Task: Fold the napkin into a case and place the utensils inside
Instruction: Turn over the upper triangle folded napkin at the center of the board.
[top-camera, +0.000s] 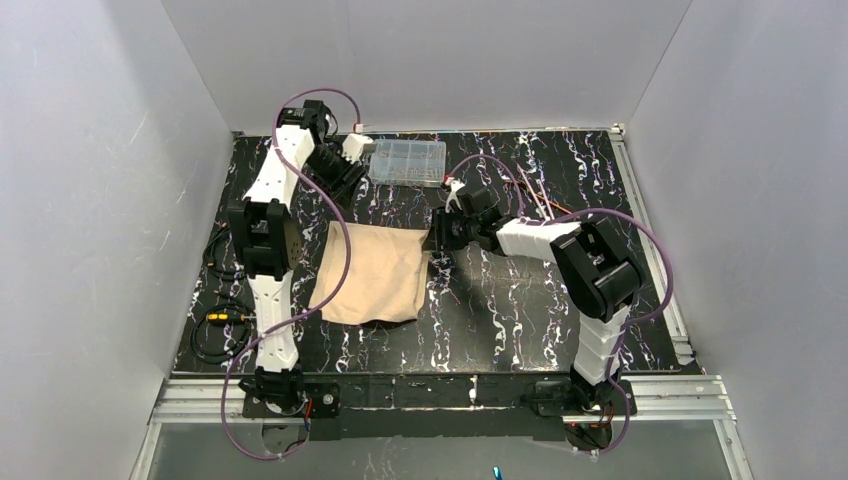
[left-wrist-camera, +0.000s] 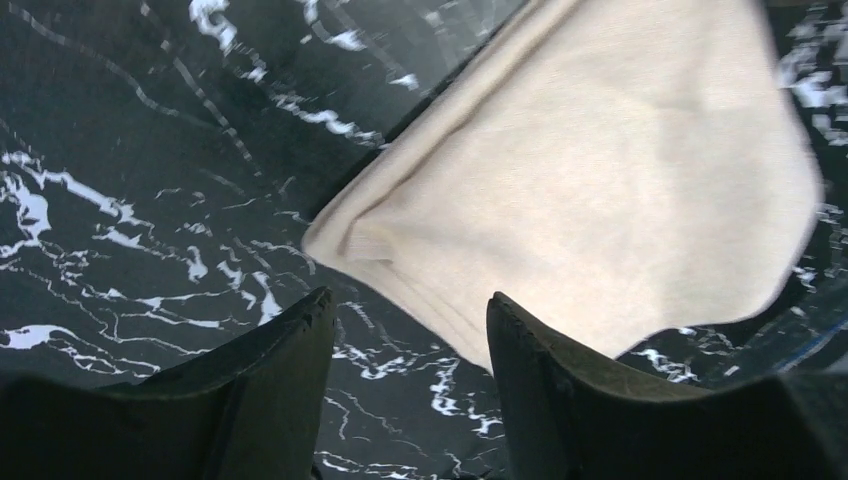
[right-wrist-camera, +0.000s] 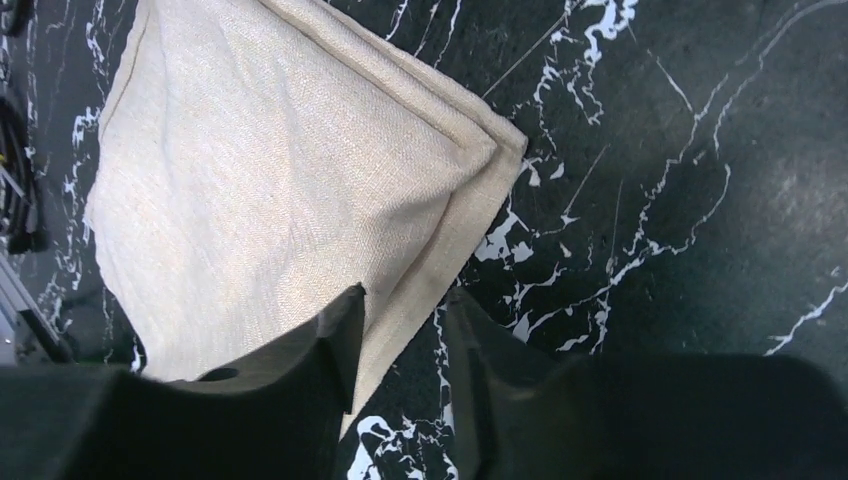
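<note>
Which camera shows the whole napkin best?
The top camera: the napkin shows its whole shape. The left wrist view cuts it off at the frame; the right wrist view hides part behind its jaws.

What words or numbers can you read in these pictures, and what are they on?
None: no word, number or sign can be read in any view.
The napkin is plain cloth.
The clear plastic box shows no label; any fine print is too small to tell.
The black marbled table has only white veins.
</note>
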